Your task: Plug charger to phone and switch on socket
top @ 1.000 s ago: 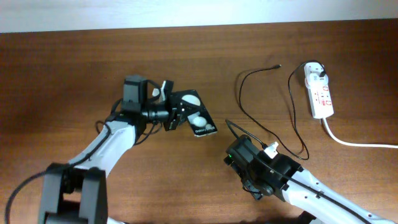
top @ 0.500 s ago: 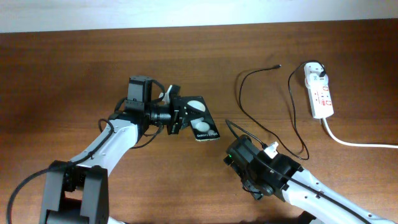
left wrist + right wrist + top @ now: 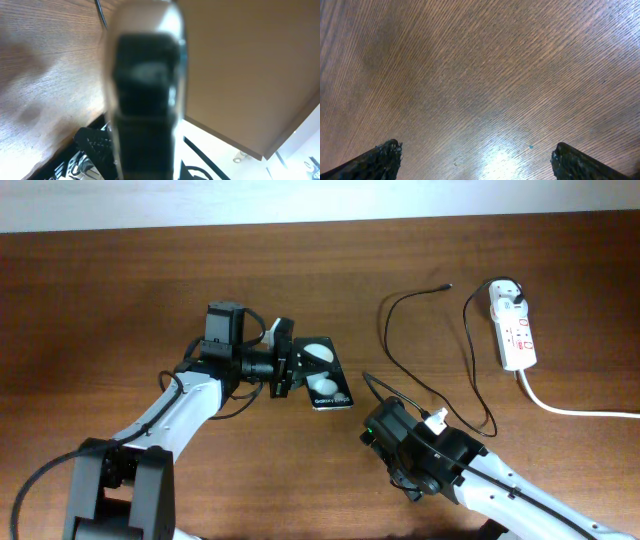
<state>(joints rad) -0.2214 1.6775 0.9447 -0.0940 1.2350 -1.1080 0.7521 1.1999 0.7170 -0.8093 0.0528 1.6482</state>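
Observation:
The phone (image 3: pixel 322 374) is a black slab with two white spots, near the table's middle. My left gripper (image 3: pixel 284 370) is shut on its left edge; in the left wrist view the phone (image 3: pixel 145 100) fills the centre as a blurred dark slab. The charger's thin black cable (image 3: pixel 385 330) loops on the table, its plug tip (image 3: pixel 446 285) lying free right of the middle. It runs from a white adapter (image 3: pixel 508 290) in the socket, a white power strip (image 3: pixel 515 332). My right gripper (image 3: pixel 477 150) is open and empty over bare wood.
The strip's thick white cord (image 3: pixel 575 411) runs off the right edge. The right arm's body (image 3: pixel 420 455) lies at the front, near a low loop of the cable. The brown wooden table (image 3: pixel 120 290) ends at a pale far edge.
My left gripper has carried the phone a little to the right and turned it. The right arm, cable and power strip have not moved.

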